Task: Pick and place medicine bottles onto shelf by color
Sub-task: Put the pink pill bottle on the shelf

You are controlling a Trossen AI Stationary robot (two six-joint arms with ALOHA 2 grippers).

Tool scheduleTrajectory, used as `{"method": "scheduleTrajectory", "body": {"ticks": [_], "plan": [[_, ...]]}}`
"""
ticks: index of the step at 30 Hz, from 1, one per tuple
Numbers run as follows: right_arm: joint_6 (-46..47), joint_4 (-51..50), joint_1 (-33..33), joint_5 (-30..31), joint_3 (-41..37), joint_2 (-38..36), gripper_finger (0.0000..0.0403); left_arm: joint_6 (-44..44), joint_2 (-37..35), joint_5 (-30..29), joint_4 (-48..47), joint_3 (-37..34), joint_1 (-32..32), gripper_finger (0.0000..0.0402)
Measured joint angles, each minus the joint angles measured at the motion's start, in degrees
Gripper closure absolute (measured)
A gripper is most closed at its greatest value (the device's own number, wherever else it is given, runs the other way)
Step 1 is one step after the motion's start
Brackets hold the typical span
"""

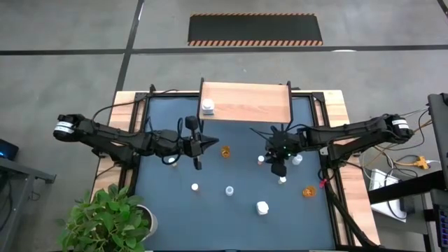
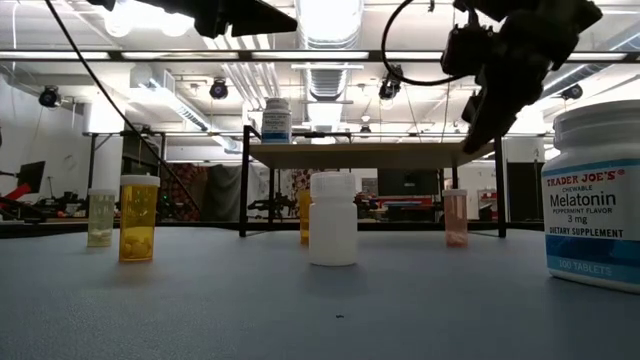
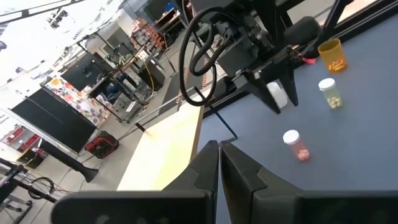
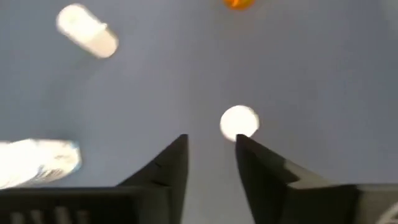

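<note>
A: While the right gripper (image 4: 211,146) hangs over the desk (image 1: 168,210) with jaws part open and empty, a white-capped bottle (image 4: 239,121) stands just past its fingertips. Step?

B: Reaching, I'd say. Next: drop straight, close on it. Shelf (image 1: 245,102) carries one white bottle (image 1: 208,107). Left gripper (image 3: 219,149) shut, empty, waiting.

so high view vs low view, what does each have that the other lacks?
Only high: the potted plant, the whole blue mat, and both arms end to end, left gripper and right gripper over the mat.
Only low: the Melatonin label on the big white bottle, and the room behind.
Both: the shelf with one white bottle on it.
</note>
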Motion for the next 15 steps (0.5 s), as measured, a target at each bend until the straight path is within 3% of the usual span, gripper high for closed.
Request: {"method": "scheduleTrajectory", "body": {"ticks": [7,15], "plan": [[-1.8,2.4,0.0,2.3,0.0,4.3,0.0184,0.4,0.0,-0.2,0.0,0.0,0.2,0.0402],[-2.0,3.3,0.0,3.7,0.0,9.6,0.0178,1.9,0.0,-0.2,-0.1,-0.2,0.2,0.0402]]}}
